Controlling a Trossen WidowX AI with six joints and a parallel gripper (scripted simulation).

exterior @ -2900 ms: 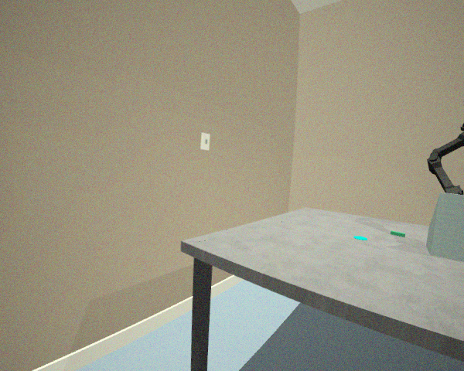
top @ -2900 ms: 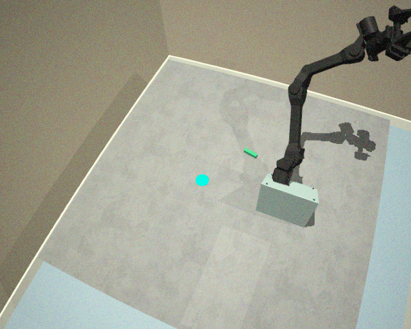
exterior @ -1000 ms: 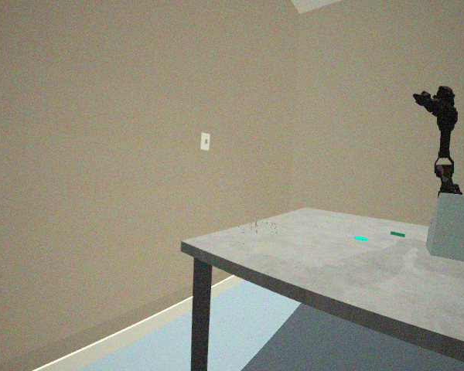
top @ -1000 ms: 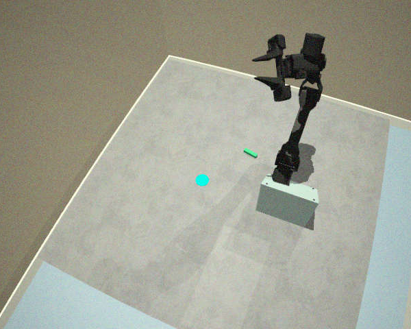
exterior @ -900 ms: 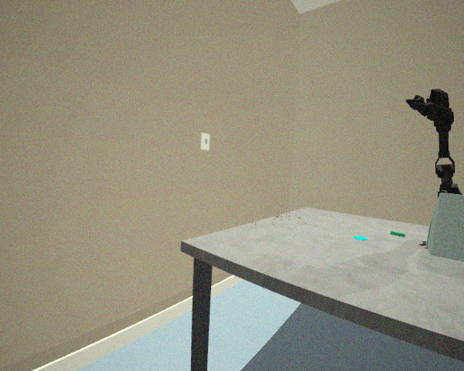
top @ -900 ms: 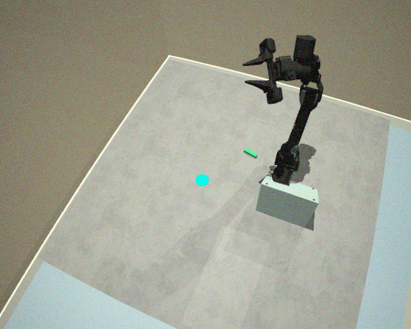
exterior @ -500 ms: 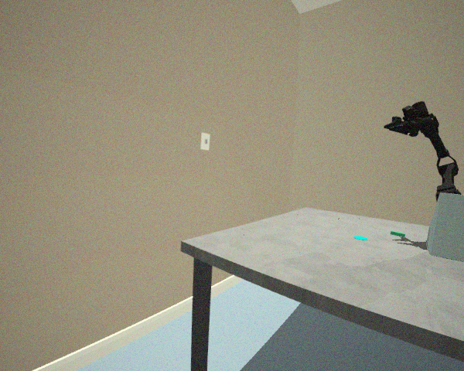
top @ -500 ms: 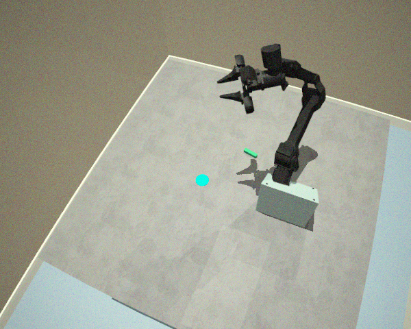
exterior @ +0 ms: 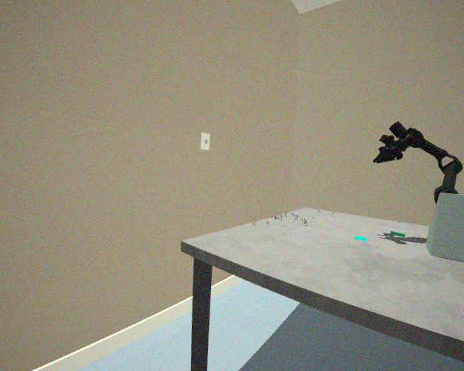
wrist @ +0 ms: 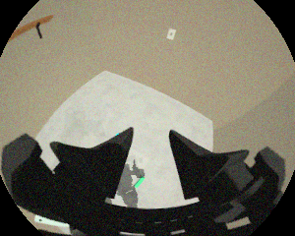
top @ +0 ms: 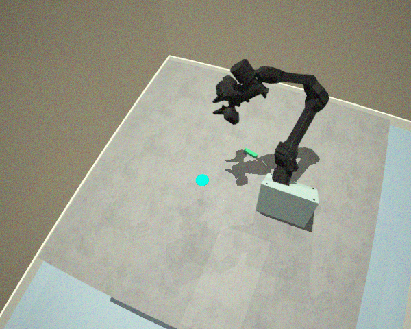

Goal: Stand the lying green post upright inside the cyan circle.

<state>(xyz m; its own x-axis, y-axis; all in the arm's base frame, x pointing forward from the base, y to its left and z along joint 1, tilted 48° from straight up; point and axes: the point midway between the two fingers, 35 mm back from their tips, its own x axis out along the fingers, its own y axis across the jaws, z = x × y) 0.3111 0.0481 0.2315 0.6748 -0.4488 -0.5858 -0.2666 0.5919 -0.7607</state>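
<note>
A tan wall (top: 57, 106) (exterior: 104, 159) (wrist: 138, 39) rises behind the fingers in the outside view. Pale blue floor (top: 390, 212) (exterior: 240, 311) shows well below them, past the edges of a grey table (top: 127, 212) (exterior: 264, 247) (wrist: 162, 108), whose top lies beneath the fingers, well apart from them.

The black arm (top: 301, 123) (exterior: 450, 179) bends up and over from a pale green box (top: 285, 203) (exterior: 456, 227), which sits on the table behind and below the fingers. The arm's shadow (top: 248, 166) (exterior: 407, 239) (wrist: 129, 187) falls on the tabletop below.

The gripper (top: 213, 107) (exterior: 374, 161) (wrist: 151, 132) hangs high in the air, its fingers partway apart with nothing between them. Its tips point outward from the arm and somewhat down.

A small white wall plate (exterior: 205, 141) (wrist: 171, 33) is on the wall, well beyond the fingertips.

The cyan circle (top: 202, 179) (exterior: 359, 238) (wrist: 118, 134) is flat on the table, well below the fingers; in the wrist view only a sliver peeks out beside one finger. The green post (top: 251, 153) (exterior: 397, 233) (wrist: 139, 182) lies on its side on the table, also well below the fingers and outside the circle. The wrist view shows it through the gap between them.
</note>
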